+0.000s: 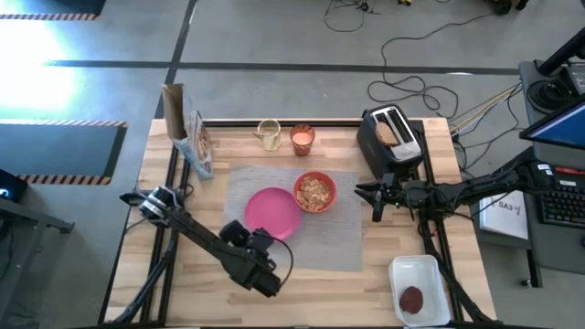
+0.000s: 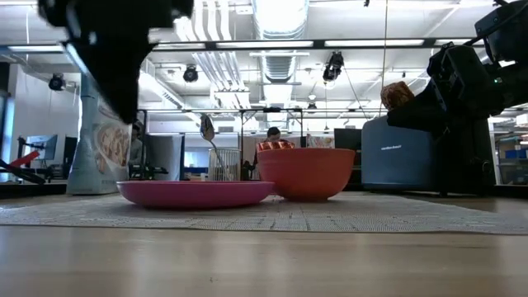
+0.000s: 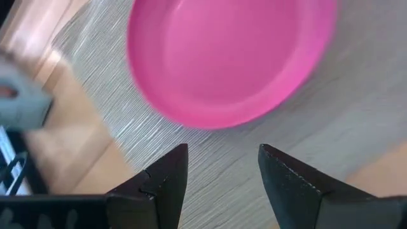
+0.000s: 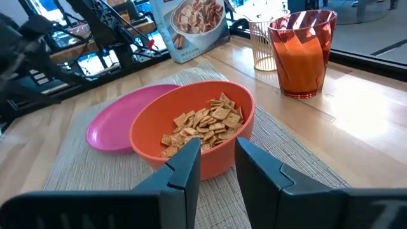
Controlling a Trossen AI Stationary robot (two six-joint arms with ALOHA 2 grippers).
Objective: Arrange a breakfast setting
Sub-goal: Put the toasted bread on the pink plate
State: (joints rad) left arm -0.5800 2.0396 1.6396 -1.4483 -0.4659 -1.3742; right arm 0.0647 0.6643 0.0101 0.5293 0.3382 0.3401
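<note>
A round pink plate and a red bowl of cereal squares rest side by side on the grey woven placemat. A glass of orange drink stands on the wood beyond the mat. A metal spoon stands in the pale glass beside it. A toast slice sticks up from the black toaster. A dark red patty lies on a white tray. My left gripper is open above the mat, just short of the plate's near-left rim. My right gripper is open, level, right of the bowl.
A cereal box stands at the table's far left. The white tray sits at the near right corner. The toaster is close behind my right arm. Bare wood lies along the near edge in front of the mat.
</note>
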